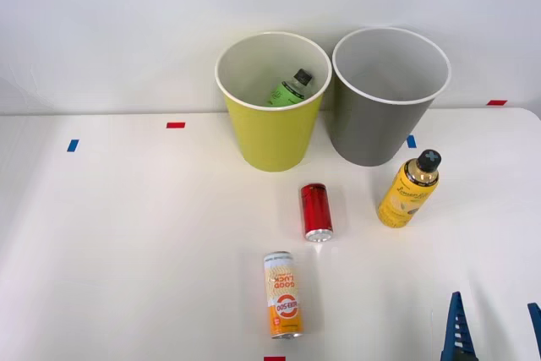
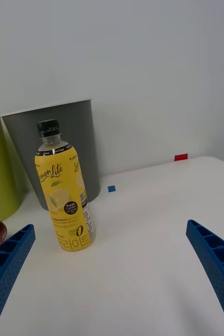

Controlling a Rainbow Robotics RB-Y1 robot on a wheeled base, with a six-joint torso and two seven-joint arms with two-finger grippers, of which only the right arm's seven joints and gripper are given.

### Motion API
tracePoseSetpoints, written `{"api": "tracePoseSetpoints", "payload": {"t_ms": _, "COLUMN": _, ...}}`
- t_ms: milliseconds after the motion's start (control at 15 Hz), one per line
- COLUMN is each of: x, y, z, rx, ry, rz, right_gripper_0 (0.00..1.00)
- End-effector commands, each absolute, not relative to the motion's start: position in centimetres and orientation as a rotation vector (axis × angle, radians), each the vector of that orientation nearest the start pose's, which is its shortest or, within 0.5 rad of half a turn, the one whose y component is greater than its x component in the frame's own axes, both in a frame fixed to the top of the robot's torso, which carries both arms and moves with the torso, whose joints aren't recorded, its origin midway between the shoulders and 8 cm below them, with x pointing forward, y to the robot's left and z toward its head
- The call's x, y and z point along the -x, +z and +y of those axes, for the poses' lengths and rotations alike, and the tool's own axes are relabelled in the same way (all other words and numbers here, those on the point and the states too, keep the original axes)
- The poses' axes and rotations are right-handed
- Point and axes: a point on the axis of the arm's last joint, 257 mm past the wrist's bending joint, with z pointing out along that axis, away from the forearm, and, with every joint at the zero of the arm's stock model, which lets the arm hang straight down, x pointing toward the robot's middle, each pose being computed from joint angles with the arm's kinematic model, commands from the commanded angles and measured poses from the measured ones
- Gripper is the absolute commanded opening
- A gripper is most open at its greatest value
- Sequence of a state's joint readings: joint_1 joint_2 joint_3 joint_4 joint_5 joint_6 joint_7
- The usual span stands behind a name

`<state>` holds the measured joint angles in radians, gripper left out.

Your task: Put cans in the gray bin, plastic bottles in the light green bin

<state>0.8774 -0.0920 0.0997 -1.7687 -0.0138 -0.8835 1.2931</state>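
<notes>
Looking at the front view, you have the right gripper [image 1: 494, 331] at the lower right corner of the frame, its blue ribbed fingers [image 1: 456, 327] spread wide with nothing between them. From the right wrist view the same gripper [image 2: 112, 262] shows a finger [image 2: 7, 257] at each bottom corner and bare white table [image 2: 143, 283] in the gap.

Your yellow bottle [image 1: 408, 190] stands upright right of centre, black cap on, just below the gray bin [image 1: 385, 124]; whether the two touch you cannot tell from here. The wrist camera puts that bottle [image 2: 64, 194] left of centre in its frame, lemon label facing you, with the gray bin [image 2: 64, 136] behind it.

The light green bin [image 1: 270, 128] sits in the upper middle of the front view, right beside the gray one, and you can see the green-label bottle [image 1: 290, 90] lying inside it against the white wall.

The red can [image 1: 316, 210] lies on its side near the centre, below the gap between the bins, one silver end pointing toward the bottom of the frame. The orange-and-cream can [image 1: 283, 295] also lies on its side, lower and slightly left, well apart from the gripper.
</notes>
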Motion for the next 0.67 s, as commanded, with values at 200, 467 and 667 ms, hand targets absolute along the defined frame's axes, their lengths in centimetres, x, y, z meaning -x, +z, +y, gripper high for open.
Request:
{"api": "tracePoseSetpoints", "payload": {"t_ms": 200, "x": -24.6, "y": -24.0, "z": -29.0, "rx": -0.196, "ry": 0.054, "rz": 1.310, "right_gripper_0": 1.00}}
{"api": "tracePoseSetpoints", "payload": {"t_ms": 467, "x": -24.4, "y": -26.1, "z": -28.4, "rx": -0.203, "ry": 0.073, "rz": 1.357, "right_gripper_0": 1.00}}
{"api": "tracePoseSetpoints", "payload": {"t_ms": 667, "x": -25.0, "y": -24.6, "z": -27.7, "rx": -0.113, "ry": 0.076, "rz": 1.339, "right_gripper_0": 1.00}}
